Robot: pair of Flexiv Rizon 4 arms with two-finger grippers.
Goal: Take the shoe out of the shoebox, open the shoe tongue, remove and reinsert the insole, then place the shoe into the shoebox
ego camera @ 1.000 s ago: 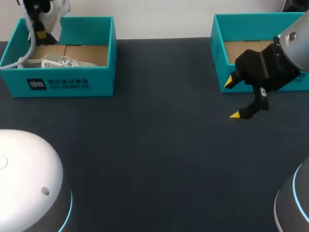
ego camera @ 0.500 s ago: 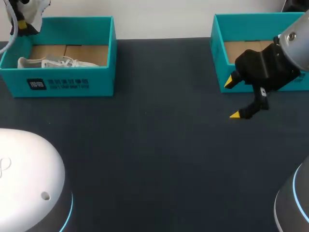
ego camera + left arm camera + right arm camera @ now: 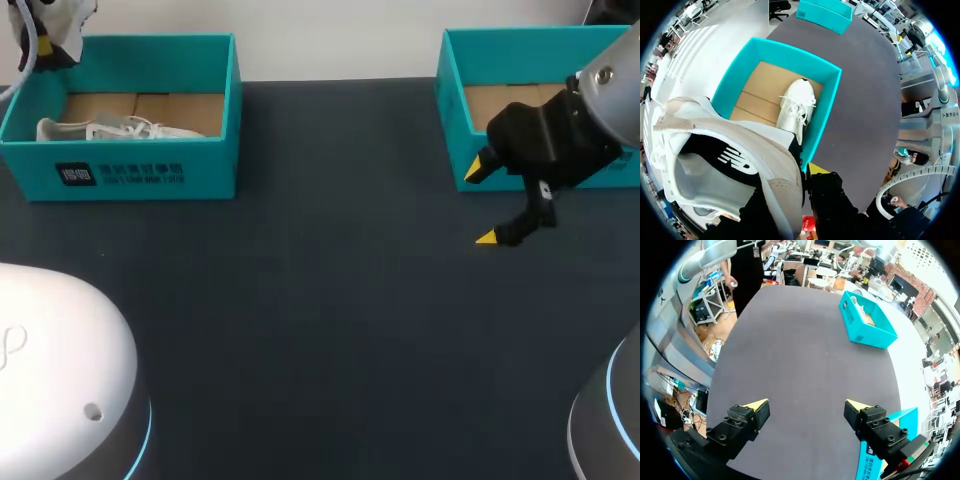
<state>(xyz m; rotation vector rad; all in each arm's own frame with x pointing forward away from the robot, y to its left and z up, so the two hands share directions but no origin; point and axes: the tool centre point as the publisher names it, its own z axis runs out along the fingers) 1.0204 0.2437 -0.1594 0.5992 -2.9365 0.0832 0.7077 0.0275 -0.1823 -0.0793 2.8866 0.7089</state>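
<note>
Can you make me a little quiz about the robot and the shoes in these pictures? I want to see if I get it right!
1. True or false: the right gripper is holding a shoe.
2. How many shoes lie inside the left shoebox? A) none B) one C) two
3. Fill in: the left gripper is shut on a ____.
Key: 1 false, it is open and empty. 2 B, one white shoe. 3 shoe, the lifted shoe.

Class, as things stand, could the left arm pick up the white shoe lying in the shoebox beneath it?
Probably not: the left tool is shut on another shoe above the open shoebox, so it has no free grip for the white shoe.
</note>
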